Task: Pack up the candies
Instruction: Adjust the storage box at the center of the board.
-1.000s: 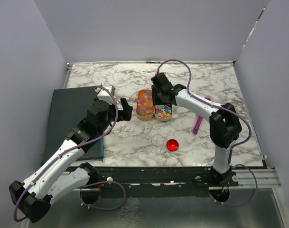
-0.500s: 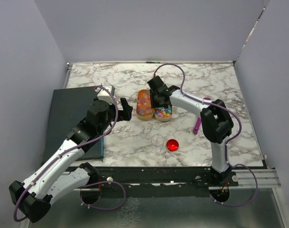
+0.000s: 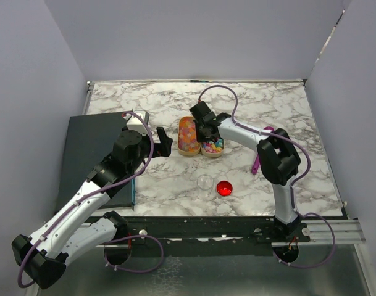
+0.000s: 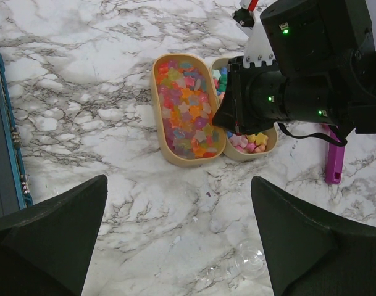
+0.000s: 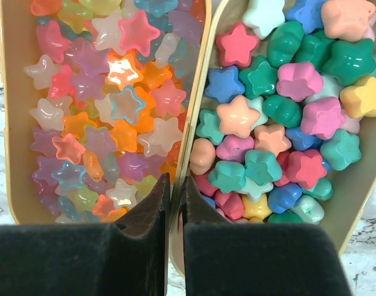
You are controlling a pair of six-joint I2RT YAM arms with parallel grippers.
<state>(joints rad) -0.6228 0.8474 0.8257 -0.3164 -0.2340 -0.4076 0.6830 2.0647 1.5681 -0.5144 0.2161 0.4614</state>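
Two tan oval trays sat side by side near the middle of your marbled tabletop (image 3: 175, 185), their long rims touching. The left tray (image 4: 155, 105) held the candies (image 5: 138, 31) as a heap of translucent stars in pink, orange, purple and white. The right tray (image 4: 271, 140) held opaque stars in teal, pink, blue and yellow. Every candy you could see lay inside one tray or the other.

Your right jaws hung directly over the line where the two rims met, closed down to a thin slit. Whether they pinched a rim, you could not tell from the wrist view. Your right arm (image 3: 246, 131) reached in from the right and hid much of the right tray from above. Your left jaws stood wide open, hovering above bare marble just left of the trays and holding nothing.

A purple plastic scoop (image 3: 257, 161) lay on the tabletop to the right of the trays, apart from them. Nearer your bases, a small clear round container (image 3: 204, 182) and a shiny red round lid (image 3: 224, 188) sat just beside each other. A dark flat mat (image 3: 89, 142) lay along the tabletop's left side.
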